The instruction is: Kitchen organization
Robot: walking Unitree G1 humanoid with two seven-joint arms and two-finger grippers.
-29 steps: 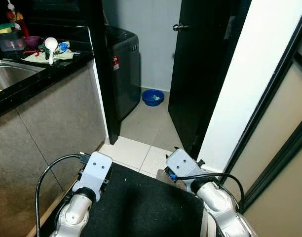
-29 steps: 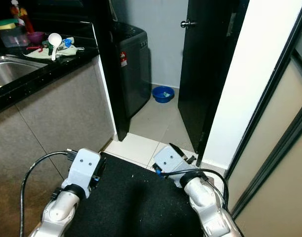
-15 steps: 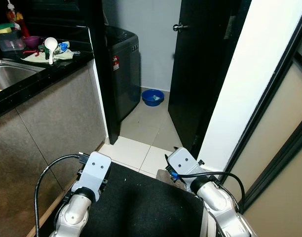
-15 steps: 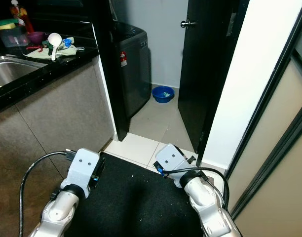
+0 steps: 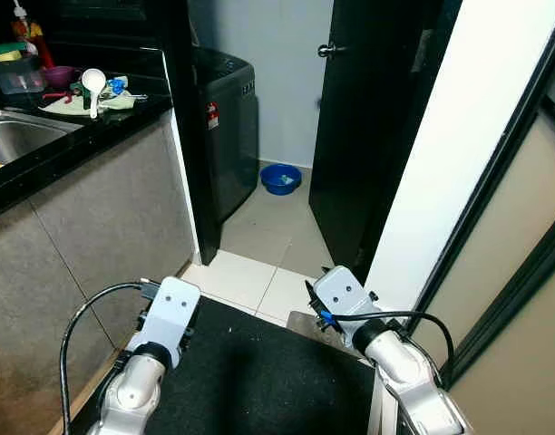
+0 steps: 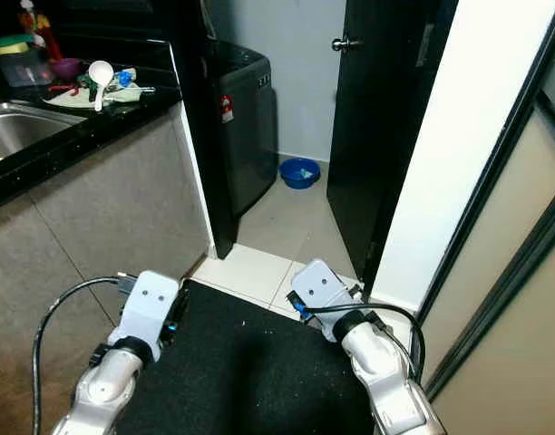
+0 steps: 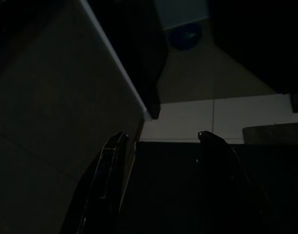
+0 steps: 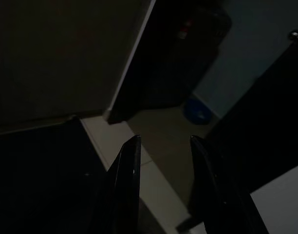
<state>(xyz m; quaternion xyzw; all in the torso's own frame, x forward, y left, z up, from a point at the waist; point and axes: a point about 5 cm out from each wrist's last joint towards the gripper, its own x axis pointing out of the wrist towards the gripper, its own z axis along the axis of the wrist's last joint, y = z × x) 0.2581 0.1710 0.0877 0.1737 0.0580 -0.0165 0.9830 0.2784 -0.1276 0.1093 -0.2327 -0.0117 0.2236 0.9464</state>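
Left hand [image 7: 158, 139] and right hand [image 8: 163, 141] are held well above the floor, fingers apart, holding nothing.

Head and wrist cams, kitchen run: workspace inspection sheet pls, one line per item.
Surface: black counter with steel sink; black floor mat on pale tiles.
Job's things: white ladle on a cloth, containers at the counter's back.
Clutter: blue basin on the floor.
Grippers: left gripper and right gripper open, empty, well above the floor.
Cables: black cable looped at the left wrist, another at the right.
Surroundings: grey washing machine, black door ajar.
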